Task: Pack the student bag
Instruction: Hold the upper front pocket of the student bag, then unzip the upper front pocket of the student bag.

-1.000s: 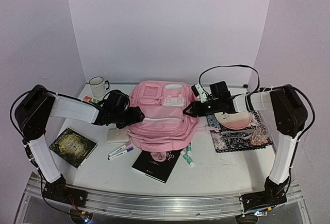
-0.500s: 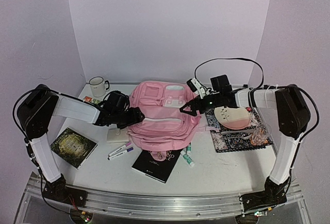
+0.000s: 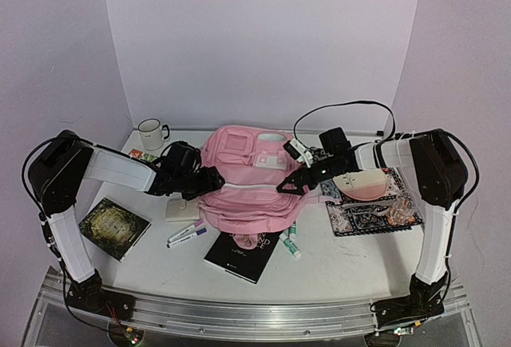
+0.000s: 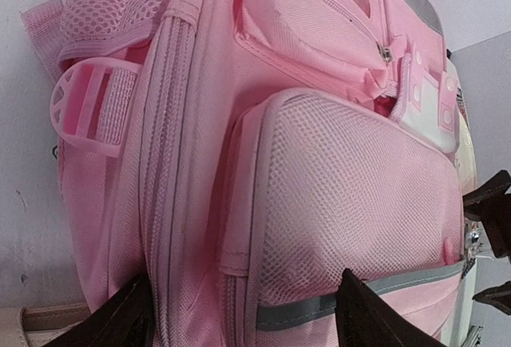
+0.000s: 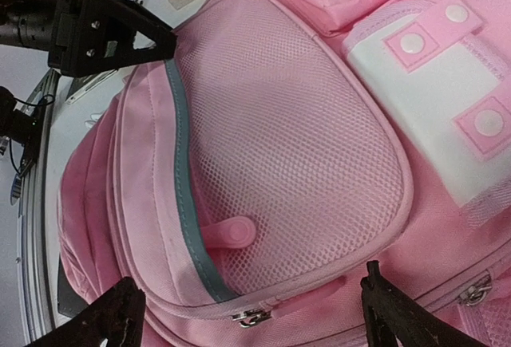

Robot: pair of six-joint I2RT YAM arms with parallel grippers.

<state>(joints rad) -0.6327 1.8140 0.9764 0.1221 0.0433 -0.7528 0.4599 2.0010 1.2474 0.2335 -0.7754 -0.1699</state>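
Your student bag (image 3: 247, 191) lies flat on its back in the middle of the tabletop (image 3: 335, 259), pockets facing up. The left hand (image 3: 206, 179) is at its left flank and the right hand (image 3: 290, 187) at its right flank. Both hands are spread wide and grasp nothing. In each wrist view the fingertips frame pink fabric without pinching it.

Expect the bag to handle soft and floppy. It looks slack and largely unfilled, so it should be light, but it will sag and fold rather than lift as one piece. The mesh pocket (image 5: 295, 163) gives under pressure and could snag a fingertip, so don't grip there.

Better holds are the firm parts. Try the piped seam along the side, the pink plastic buckle (image 4: 84, 96) on the strap, or the rubber tab (image 5: 231, 233) and metal zip pull (image 5: 243, 315) near the right hand. Pin one side while the other hand pulls, or the whole bag will slide.

The main zip looks closed, but too little of it shows to be sure.
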